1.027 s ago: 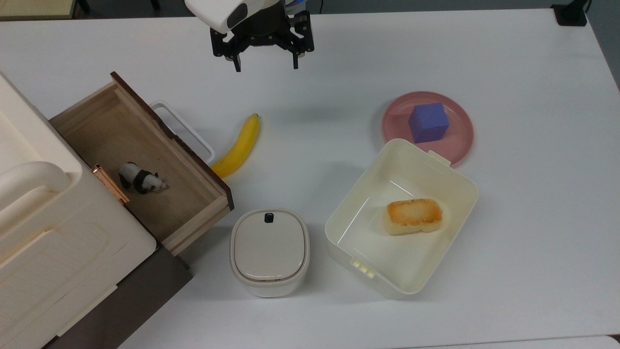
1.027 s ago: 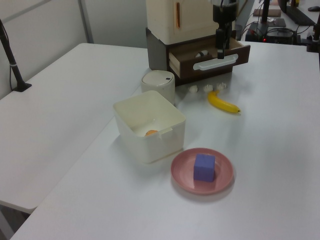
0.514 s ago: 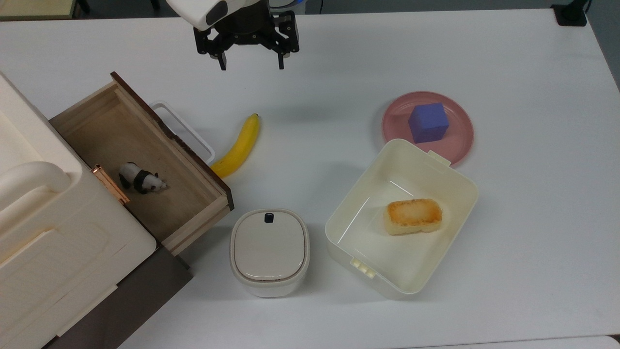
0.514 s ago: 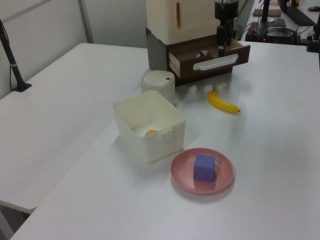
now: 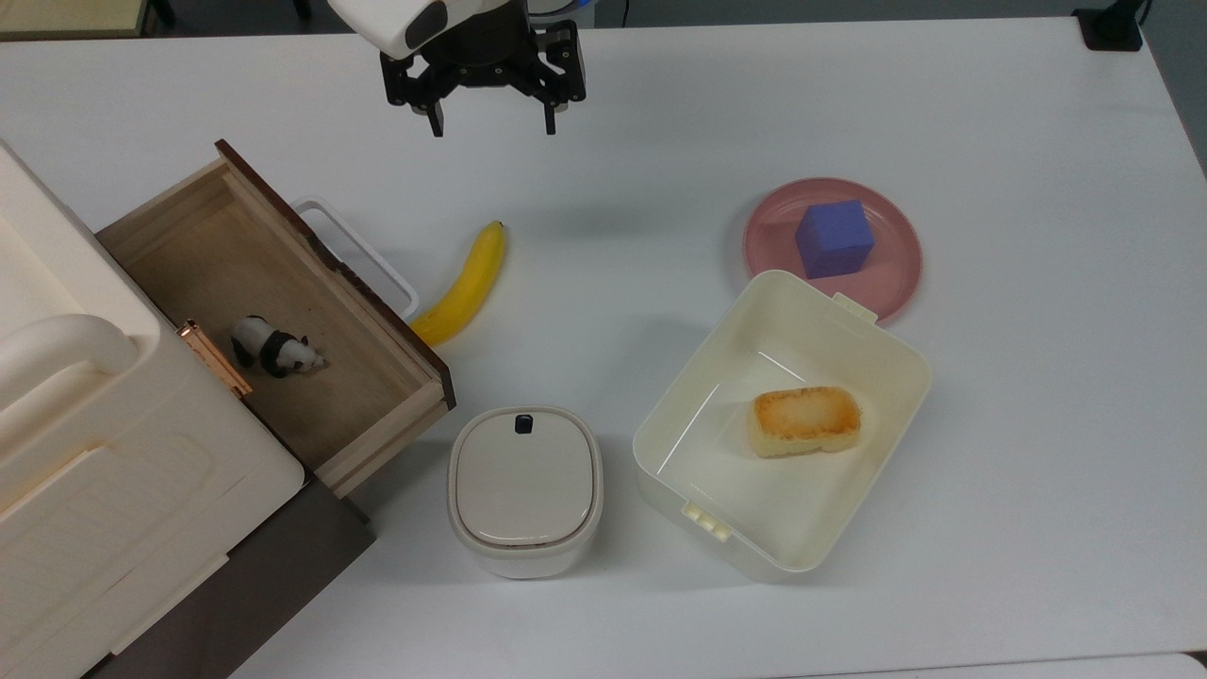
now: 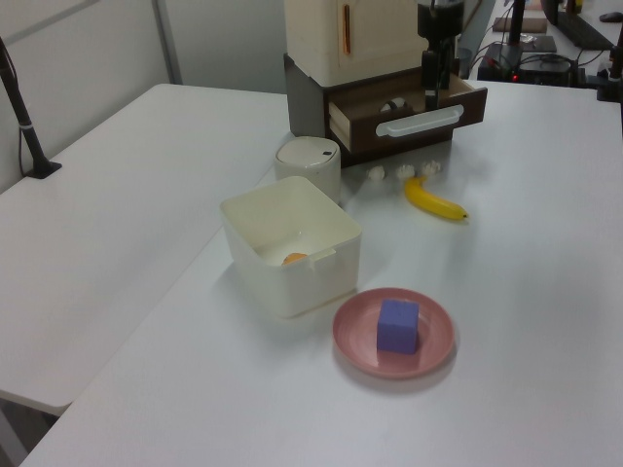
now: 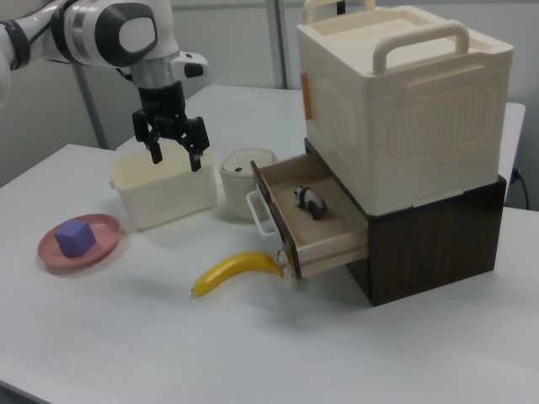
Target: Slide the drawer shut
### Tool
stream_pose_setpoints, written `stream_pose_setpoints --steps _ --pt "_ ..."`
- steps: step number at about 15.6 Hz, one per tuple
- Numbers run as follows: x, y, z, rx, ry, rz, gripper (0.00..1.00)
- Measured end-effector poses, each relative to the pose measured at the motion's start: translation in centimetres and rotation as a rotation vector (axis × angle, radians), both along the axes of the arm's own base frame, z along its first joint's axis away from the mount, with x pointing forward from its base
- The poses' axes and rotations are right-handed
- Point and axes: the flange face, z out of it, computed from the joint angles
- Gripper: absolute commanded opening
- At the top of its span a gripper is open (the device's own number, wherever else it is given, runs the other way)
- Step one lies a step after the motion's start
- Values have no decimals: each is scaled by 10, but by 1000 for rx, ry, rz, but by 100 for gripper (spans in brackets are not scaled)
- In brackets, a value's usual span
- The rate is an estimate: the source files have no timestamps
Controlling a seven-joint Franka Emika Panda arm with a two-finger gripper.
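Top view first: my end effector (image 5: 491, 121) hangs with fingers spread and empty over the desk (image 5: 1018, 471), barely shifted from 0.5 s ago after sliding toward the top view's left. The drawer (image 5: 273, 311) stands just as open, panda toy (image 5: 273, 347) inside, so closing has not begun. Left view: the drawer (image 6: 409, 109) juts out, handle (image 6: 421, 122) forward. Right view: my end effector (image 7: 174, 151) hovers well apart from the drawer (image 7: 312, 220). I read 0 labels anywhere.
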Motion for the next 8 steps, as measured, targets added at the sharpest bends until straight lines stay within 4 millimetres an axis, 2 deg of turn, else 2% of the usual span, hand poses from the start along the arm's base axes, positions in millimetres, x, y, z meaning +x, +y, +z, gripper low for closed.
stream_pose_setpoints --steps 8 --pt "0 0 4 0 -8 0 100"
